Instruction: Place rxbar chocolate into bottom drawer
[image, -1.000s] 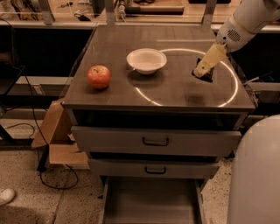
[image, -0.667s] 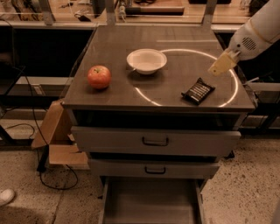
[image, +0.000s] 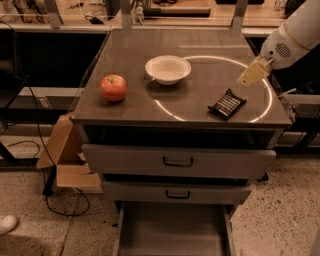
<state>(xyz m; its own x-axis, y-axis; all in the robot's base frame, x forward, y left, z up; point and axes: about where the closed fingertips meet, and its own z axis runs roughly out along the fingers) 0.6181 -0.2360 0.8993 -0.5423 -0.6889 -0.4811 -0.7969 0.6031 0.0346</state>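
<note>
The rxbar chocolate (image: 227, 104) is seen lying on the cabinet top (image: 135, 55), near the gripper (image: 252, 75), whose state cannot be told; the bottom drawer (image: 172, 232) is pulled open

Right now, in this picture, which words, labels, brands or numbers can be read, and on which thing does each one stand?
No text can be read as words.
rxbar chocolate, lying on the table top: white lettering lines on the black wrapper, too blurred to read.
gripper, beside the bar toward the table's right edge: no marking visible.
bowl, apple, bottom drawer: no labels.
</note>
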